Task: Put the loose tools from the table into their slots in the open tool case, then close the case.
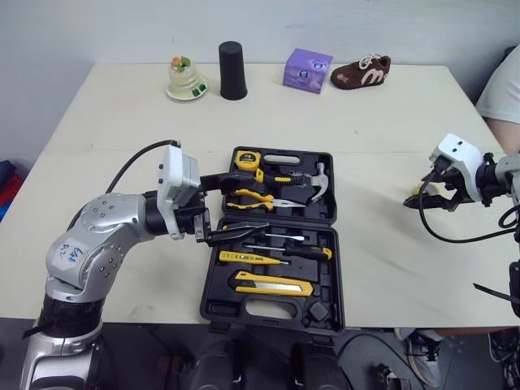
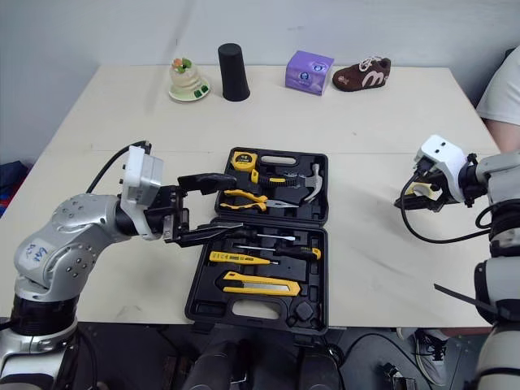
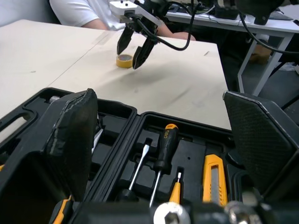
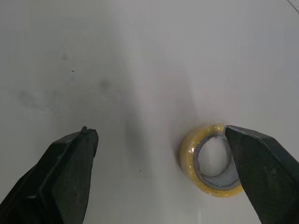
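We are hovering the right gripper [image 1: 427,201], wide open, over the tape [image 4: 188,152] lying flat on the surface [image 1: 366,130] right of the case [image 1: 213,317], off-centre under one finger; left gripper [image 2: 238,202] open over case

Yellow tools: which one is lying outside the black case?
The yellow tape roll: it lies flat on the table below the open right gripper, while the tape measure, pliers and utility knife sit inside the case.

left hand [image 1: 262,201] extended inward, fingers spread wide; right hand [image 1: 416,203] angled down, fingers parted.
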Robot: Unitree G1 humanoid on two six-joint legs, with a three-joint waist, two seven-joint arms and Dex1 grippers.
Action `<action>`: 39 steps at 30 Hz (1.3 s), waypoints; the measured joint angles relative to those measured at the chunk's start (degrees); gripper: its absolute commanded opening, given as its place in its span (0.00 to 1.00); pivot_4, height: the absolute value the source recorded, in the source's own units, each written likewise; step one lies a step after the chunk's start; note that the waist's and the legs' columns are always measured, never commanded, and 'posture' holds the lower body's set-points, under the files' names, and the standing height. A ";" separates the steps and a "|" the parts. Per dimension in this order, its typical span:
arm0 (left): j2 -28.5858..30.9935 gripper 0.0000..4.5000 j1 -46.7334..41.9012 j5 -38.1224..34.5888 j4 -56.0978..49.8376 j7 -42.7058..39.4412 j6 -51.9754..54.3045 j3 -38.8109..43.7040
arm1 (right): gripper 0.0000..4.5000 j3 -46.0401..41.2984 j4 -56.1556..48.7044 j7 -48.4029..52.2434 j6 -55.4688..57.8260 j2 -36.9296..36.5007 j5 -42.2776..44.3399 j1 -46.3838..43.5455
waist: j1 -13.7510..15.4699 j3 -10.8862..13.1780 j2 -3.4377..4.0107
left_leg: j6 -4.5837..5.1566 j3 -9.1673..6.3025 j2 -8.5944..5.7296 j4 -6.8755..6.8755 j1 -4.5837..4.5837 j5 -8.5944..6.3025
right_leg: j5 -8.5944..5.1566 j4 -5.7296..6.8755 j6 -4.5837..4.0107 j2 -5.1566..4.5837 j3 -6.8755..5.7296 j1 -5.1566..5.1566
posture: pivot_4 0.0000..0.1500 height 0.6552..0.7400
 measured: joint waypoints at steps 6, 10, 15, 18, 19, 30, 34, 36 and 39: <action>0.34 0.99 1.54 -0.02 -1.06 0.30 0.46 0.13 | 1.00 0.59 5.08 -0.52 -2.10 0.52 -3.96 -3.63 | -0.16 0.01 0.00 | 0.00 0.01 0.01 0.06 0.01 0.00 | 0.00 0.07 0.00 0.00 0.02 0.00 | 1.00 1.00; 0.35 0.99 2.08 -0.95 -2.79 0.69 0.96 0.51 | 1.00 1.22 7.35 0.16 -2.88 0.99 -6.80 -6.22 | -0.38 0.01 0.01 | -0.01 0.00 0.02 0.07 0.02 0.01 | -0.01 0.10 -0.01 0.01 0.03 0.01 | 1.00 1.00; 0.35 0.99 2.08 -1.02 -2.80 0.69 0.98 0.56 | 1.00 1.40 8.89 -0.14 -2.99 2.46 -8.78 -6.24 | -0.58 0.01 0.01 | -0.01 0.00 0.01 0.08 0.02 0.01 | -0.01 0.12 -0.01 0.01 0.03 0.00 | 1.00 1.00; 0.35 0.99 2.08 -1.02 -2.81 0.73 0.98 0.57 | 1.00 1.45 9.63 -0.08 -3.00 2.94 -10.13 -6.25 | -0.70 0.01 0.01 | -0.01 0.00 0.01 0.08 0.01 0.01 | -0.01 0.13 -0.01 0.01 0.04 0.00 | 1.00 1.00; 0.35 0.99 2.08 -1.02 -2.83 0.78 0.98 0.57 | 1.00 1.45 9.77 -0.02 -3.05 3.08 -10.54 -6.25 | -0.78 0.01 0.01 | -0.01 0.00 0.00 0.08 0.01 0.01 | -0.01 0.13 -0.01 0.01 0.04 0.00 | 1.00 1.00; 0.44 1.00 2.22 -1.03 -4.18 0.98 1.00 0.60 | 0.71 1.40 10.74 -1.15 -3.53 5.52 -12.15 -6.25 | -1.42 0.01 0.01 | -0.03 -0.03 0.02 0.08 0.02 0.02 | -0.01 0.17 -0.02 0.05 0.05 0.00 | 1.00 1.00; 1.01 1.00 1.86 -1.02 -4.16 0.83 0.98 0.60 | 0.25 1.39 10.75 -1.96 -3.88 6.92 -12.84 -6.29 | -1.43 0.01 0.01 | -0.03 -0.03 0.02 0.13 0.02 0.02 | -0.01 0.21 -0.02 0.05 0.06 0.00 | 1.00 1.00; 1.01 1.00 1.85 -1.02 -4.16 0.82 0.97 0.60 | 0.02 1.40 10.77 -1.84 -3.97 7.12 -12.97 -6.30 | -1.43 0.01 0.01 | -0.03 -0.03 0.02 0.13 0.02 0.02 | -0.01 0.22 -0.02 0.06 0.06 0.00 | 1.00 1.00; 1.01 1.00 1.86 -1.02 -4.16 0.83 0.97 0.59 | 0.01 1.38 10.81 -1.95 -4.61 7.10 -13.04 -6.36 | -1.42 0.01 0.01 | -0.03 -0.04 0.02 0.15 0.02 0.02 | -0.01 0.22 -0.02 0.06 0.07 0.01 | 1.00 1.00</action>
